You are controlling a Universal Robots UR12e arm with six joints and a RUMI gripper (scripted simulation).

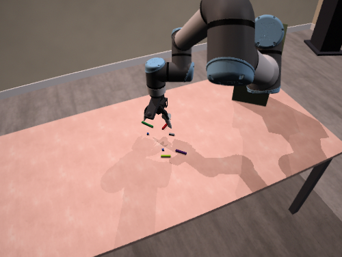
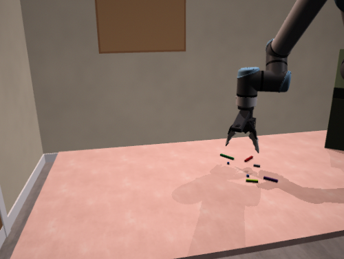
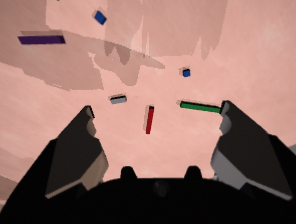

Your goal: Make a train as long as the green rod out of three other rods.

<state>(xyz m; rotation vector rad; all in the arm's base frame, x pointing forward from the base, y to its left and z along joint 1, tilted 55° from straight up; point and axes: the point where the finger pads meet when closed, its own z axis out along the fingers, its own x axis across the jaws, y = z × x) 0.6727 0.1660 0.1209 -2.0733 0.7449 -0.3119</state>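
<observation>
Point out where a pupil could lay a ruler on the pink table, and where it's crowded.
Widest bare patch: the pink table left of the lime rod, up to its left edge. Crowded: under the open claw, among the scattered rods.

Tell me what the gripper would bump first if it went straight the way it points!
Probably the pink tabletop, near the red rod: the open gripper points down there, but the exact spot is unclear.
</observation>
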